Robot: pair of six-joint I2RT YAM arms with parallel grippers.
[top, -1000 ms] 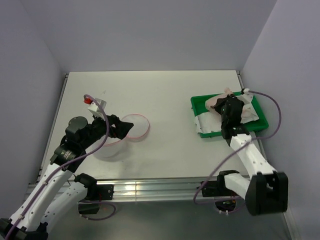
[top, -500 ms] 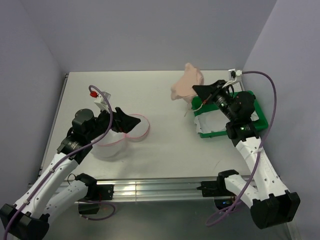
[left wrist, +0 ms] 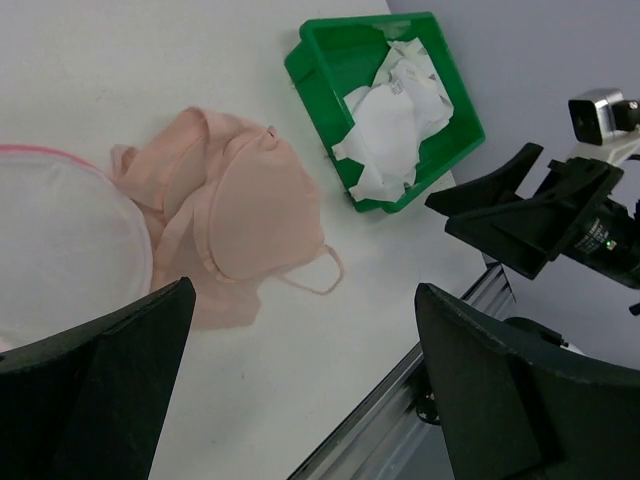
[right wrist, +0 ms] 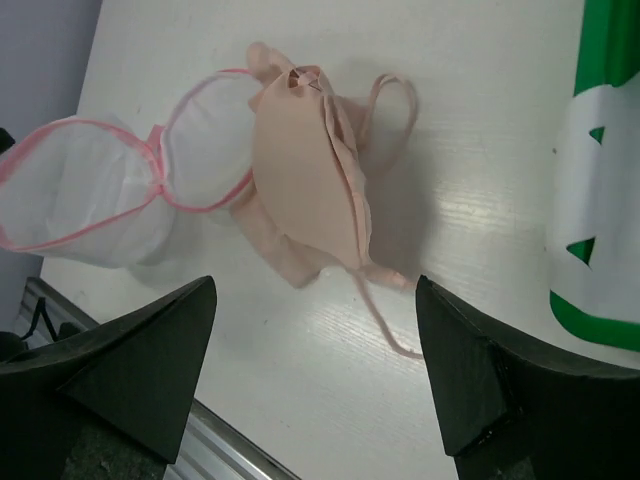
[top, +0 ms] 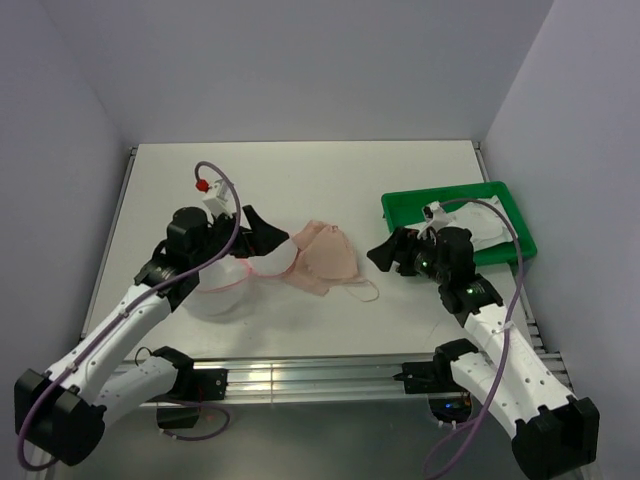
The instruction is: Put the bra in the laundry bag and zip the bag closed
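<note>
The pale pink-beige bra (top: 326, 259) lies crumpled on the table, its left edge against the open rim of the white mesh laundry bag (top: 222, 292). One strap trails toward the front. My right gripper (top: 386, 252) hovers open just right of the bra, with nothing between its fingers. My left gripper (top: 262, 231) is open over the bag's far rim, holding nothing. In the left wrist view the bra (left wrist: 240, 210) sits beside the bag (left wrist: 60, 240), ahead of the open left gripper (left wrist: 305, 400). The right wrist view shows the bra (right wrist: 305, 180) and the pink-rimmed bag (right wrist: 100, 190) beyond the open right gripper (right wrist: 320, 400).
A green plastic tray (top: 455, 190) with white cloth (top: 492, 222) in it stands at the right, behind my right gripper. It also shows as the tray (left wrist: 318, 85) in the left wrist view. The table's front metal rail (top: 320, 375) runs near the arm bases.
My right gripper lifted the bra out of the green tray, swung it left and opened; the bra now lies on the table by the bag. The left gripper shifted slightly right.
</note>
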